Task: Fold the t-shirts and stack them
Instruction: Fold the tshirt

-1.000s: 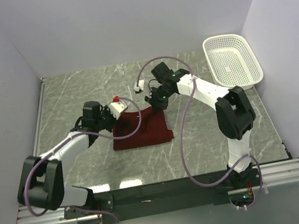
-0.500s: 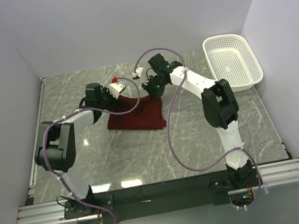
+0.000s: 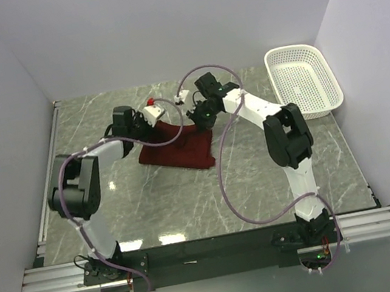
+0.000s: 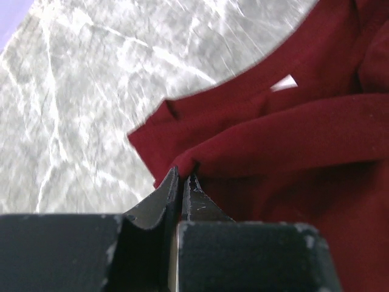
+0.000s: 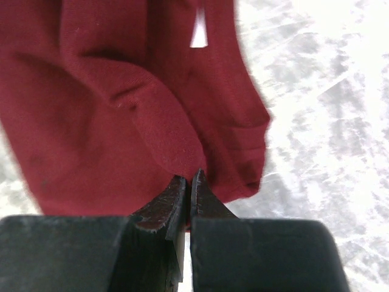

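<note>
While its far edge is apparently held off the desk [image 3: 152, 205], the t-shirt [image 3: 181, 150] is pinched in the closed left hand [image 4: 182, 180] and the closed right hand [image 5: 189, 180].

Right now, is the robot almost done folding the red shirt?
Not yet. Done: the shirt is already doubled over into a smaller shape on the table. In hand: the left gripper and right gripper each pinch a fold of it, shut. Left: laying it flat and neat; no stack shows anywhere.
</note>
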`<state>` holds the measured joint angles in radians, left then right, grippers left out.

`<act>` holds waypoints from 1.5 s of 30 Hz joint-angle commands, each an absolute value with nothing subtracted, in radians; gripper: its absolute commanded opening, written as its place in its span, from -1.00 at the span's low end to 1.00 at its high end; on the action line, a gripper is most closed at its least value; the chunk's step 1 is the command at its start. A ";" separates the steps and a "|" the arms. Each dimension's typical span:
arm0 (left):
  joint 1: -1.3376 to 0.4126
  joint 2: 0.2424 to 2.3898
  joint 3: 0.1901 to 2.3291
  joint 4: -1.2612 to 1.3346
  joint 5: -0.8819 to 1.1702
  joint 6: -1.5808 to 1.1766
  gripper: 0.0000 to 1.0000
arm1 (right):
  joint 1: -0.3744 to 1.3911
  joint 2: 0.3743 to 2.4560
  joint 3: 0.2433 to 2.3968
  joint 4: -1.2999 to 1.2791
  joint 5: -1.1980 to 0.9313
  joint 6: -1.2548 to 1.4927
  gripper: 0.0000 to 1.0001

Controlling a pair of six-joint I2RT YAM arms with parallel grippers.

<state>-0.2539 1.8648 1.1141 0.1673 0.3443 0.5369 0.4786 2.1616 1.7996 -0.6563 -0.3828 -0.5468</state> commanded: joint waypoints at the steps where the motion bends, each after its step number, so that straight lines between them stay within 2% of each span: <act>1: -0.253 1.664 1.007 0.216 0.362 0.531 -0.99 | 0.474 2.002 1.740 -0.672 -0.494 -0.597 -1.00; 7: -0.268 1.308 0.803 0.083 0.341 0.520 -0.99 | 0.476 1.789 1.570 -0.725 -0.665 -0.669 -1.00; 12: -0.365 1.031 0.671 -0.066 0.311 0.480 -0.99 | 0.495 1.622 1.399 -0.798 -0.796 -0.738 -1.00; 19: -0.537 0.657 0.621 -0.270 0.318 0.326 -0.99 | 0.647 1.407 1.246 -0.951 -0.850 -0.841 -1.00; 25: -0.574 0.493 0.643 -0.388 0.356 0.261 -0.99 | 0.676 1.333 1.218 -1.015 -0.839 -0.880 -1.00; 30: -0.574 0.524 0.681 -0.436 0.431 0.276 -0.99 | 0.675 1.321 1.239 -1.040 -0.812 -0.885 -1.00; 33: -0.574 0.589 0.666 -0.367 0.367 0.314 -0.99 | 0.657 1.359 1.233 -0.951 -0.723 -0.824 -1.00; 35: -0.574 0.675 0.661 -0.268 0.252 0.342 -0.99 | 0.631 1.409 1.265 -0.901 -0.681 -0.784 -1.00; 39: -0.526 0.933 0.699 -0.140 0.103 0.367 -0.99 | 0.560 1.631 1.397 -0.851 -0.641 -0.738 -1.00; 45: -0.397 1.071 0.692 0.052 0.042 0.262 -0.99 | 0.552 1.928 1.698 -0.891 -0.635 -0.698 -1.00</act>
<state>-0.4252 1.0779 0.6716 -0.1520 0.1280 0.3119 0.5510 1.8519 1.5871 -0.9081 -0.6502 -0.7429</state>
